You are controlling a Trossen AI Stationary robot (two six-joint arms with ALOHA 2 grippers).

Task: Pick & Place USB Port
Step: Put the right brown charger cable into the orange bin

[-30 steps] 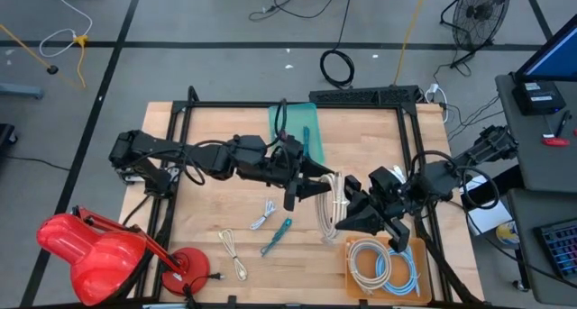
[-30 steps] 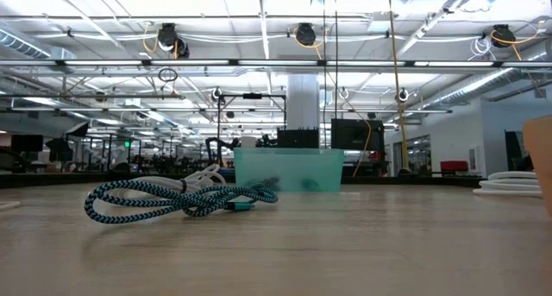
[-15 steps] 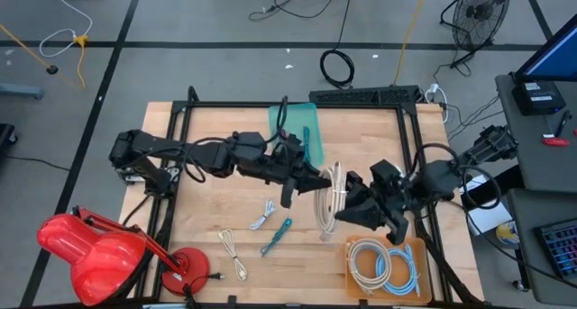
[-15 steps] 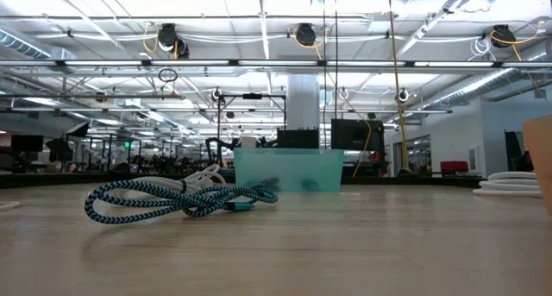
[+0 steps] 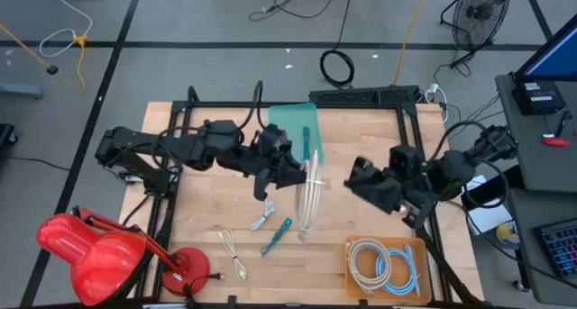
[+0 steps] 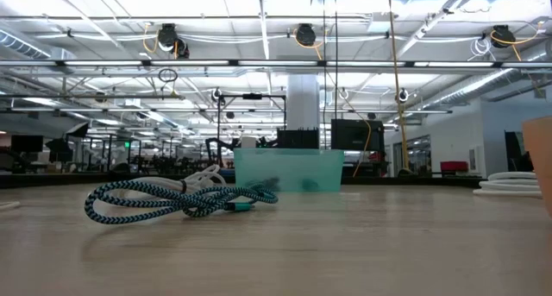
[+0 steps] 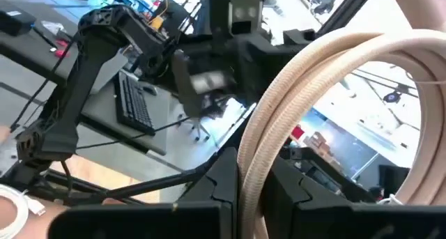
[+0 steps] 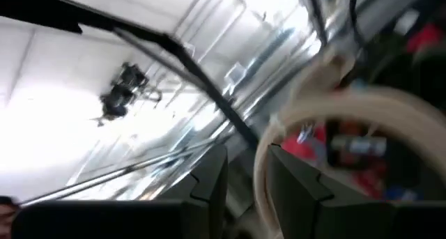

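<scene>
Left gripper [image 5: 302, 176] clamped on beige cable coil [image 5: 308, 196], loops dangling above table middle, just in front of teal bin [image 5: 295, 124]. Right gripper [image 5: 361, 176] nearby; fingers — part open. Pick done, placing left, by my read. Orange tray [image 5: 415, 275] already holds white and blue cables. Loose cables [image 5: 270, 226] under coil; right arm near — tight lane; open wood toward table's far-right side.

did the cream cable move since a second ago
Yes. The cream cable, shut in the left gripper, has shifted leftward, away from the orange tray and nearer the teal bin.
</scene>
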